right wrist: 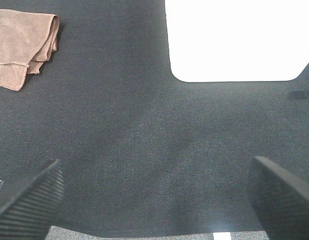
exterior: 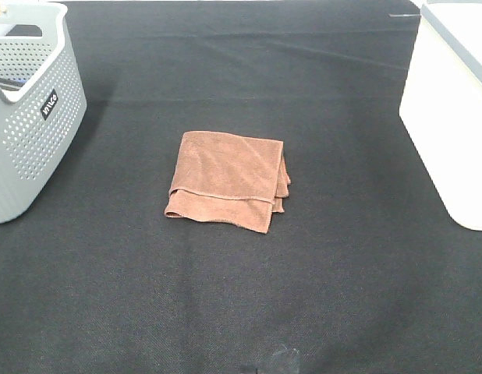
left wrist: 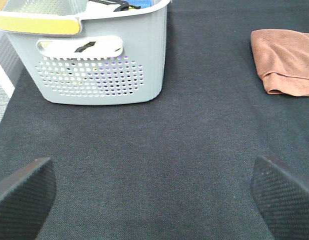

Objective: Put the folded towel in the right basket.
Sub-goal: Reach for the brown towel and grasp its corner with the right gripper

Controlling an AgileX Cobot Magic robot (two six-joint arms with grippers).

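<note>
Approach stage, with nothing yet grasped: the folded towel (exterior: 227, 179), brown and roughly square, lies flat near the middle of the dark surface (exterior: 342, 296), well apart from the grey perforated basket (exterior: 30, 125) on the left and from the white right basket (exterior: 448, 132) at the far right edge. Neither arm shows in the high view. In the wrist views I read the left tool (left wrist: 153, 197) and the right tool (right wrist: 154, 197) as released, their jaws spread wide with only bare surface between them. The right tool sits on the side nearer the target basket, so I would give it the pick. The towel's stacked folds bunch along the side facing the right basket, while its hemmed loose edges lie along the near side. I judge the bunched side to be the better place to pinch. I would bring the jaws down astride that thick edge and press lightly into the cloth of the surface. I would close through every layer, since a grip on the top ply alone would likely let the bundle fall open. The basket wall looks tall, so I would lift well clear of its rim before crossing and release only above the opening. Its inside is barely visible from here.
</note>
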